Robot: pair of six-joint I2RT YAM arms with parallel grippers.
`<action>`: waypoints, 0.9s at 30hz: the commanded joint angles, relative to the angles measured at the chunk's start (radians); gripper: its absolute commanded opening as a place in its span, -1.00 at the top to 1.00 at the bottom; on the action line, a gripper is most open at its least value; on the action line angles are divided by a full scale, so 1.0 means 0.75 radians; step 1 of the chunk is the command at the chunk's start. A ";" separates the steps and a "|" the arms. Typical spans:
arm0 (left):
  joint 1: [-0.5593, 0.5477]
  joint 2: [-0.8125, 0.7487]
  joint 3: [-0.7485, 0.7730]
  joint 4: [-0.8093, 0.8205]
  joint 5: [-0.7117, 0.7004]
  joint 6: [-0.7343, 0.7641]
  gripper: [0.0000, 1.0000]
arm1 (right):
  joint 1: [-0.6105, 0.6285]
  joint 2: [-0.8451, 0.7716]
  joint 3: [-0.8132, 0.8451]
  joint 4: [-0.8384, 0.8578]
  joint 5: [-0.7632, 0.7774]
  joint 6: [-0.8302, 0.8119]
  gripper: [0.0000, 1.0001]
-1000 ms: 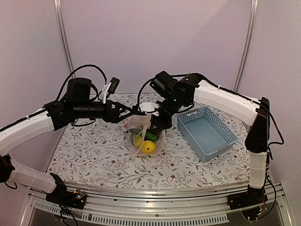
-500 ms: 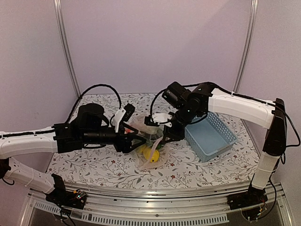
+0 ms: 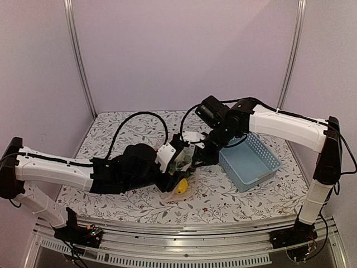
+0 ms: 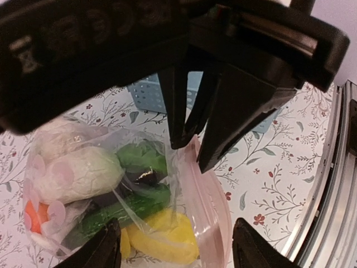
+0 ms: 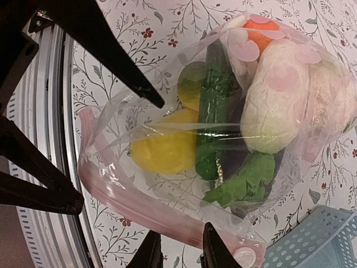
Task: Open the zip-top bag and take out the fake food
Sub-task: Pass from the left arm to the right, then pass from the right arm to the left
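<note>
My right gripper (image 5: 179,237) pinched the rim of the zip-top bag (image 5: 106,139); the left gripper (image 4: 175,229) gaped empty. I feared the film slipping.

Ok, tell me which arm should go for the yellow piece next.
Left. The right gripper is shut on the zip-top bag at its pink rim, so it is busy holding it. The left gripper is open at the bag's mouth, with the yellow piece lying nearest that opening.

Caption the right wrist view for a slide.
Right gripper pinches the zip-top bag rim, fake food inside, left gripper open alongside.
</note>
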 commanded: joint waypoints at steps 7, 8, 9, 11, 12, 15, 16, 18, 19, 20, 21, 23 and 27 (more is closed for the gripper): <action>-0.014 0.180 0.241 -0.320 -0.160 0.123 0.08 | -0.039 -0.023 0.021 0.024 -0.022 0.035 0.51; -0.014 0.192 0.256 -0.342 -0.157 0.124 0.12 | -0.040 -0.022 0.022 0.024 -0.025 0.036 0.51; -0.014 0.199 0.267 -0.359 -0.147 0.117 0.10 | -0.039 -0.020 0.023 0.024 -0.022 0.036 0.51; -0.019 0.199 0.283 -0.380 -0.124 0.099 -0.07 | -0.042 -0.013 0.026 0.025 -0.021 0.038 0.51; -0.023 0.195 0.284 -0.382 -0.116 0.089 -0.17 | -0.043 -0.010 0.027 0.024 -0.020 0.040 0.51; -0.042 0.193 0.281 -0.384 -0.113 0.101 -0.28 | -0.043 0.000 0.028 0.024 -0.025 0.046 0.51; -0.045 0.200 0.285 -0.394 -0.111 0.101 -0.29 | -0.043 0.005 0.028 0.025 -0.027 0.047 0.51; -0.045 0.225 0.295 -0.422 -0.111 0.099 -0.29 | -0.044 0.008 0.028 0.024 -0.031 0.051 0.51; -0.045 0.240 0.300 -0.427 -0.105 0.099 -0.29 | -0.045 0.010 0.028 0.024 -0.031 0.051 0.51; -0.049 0.253 0.310 -0.437 -0.098 0.105 -0.29 | -0.043 0.015 0.028 0.026 -0.033 0.052 0.51; -0.058 0.267 0.321 -0.450 -0.101 0.112 -0.31 | -0.044 0.015 0.027 0.025 -0.034 0.052 0.51; -0.084 0.295 0.348 -0.482 -0.133 0.136 -0.32 | -0.045 0.015 0.026 0.025 -0.032 0.051 0.51; -0.106 0.363 0.410 -0.590 -0.269 0.161 -0.23 | -0.051 0.009 0.026 0.023 -0.026 0.055 0.51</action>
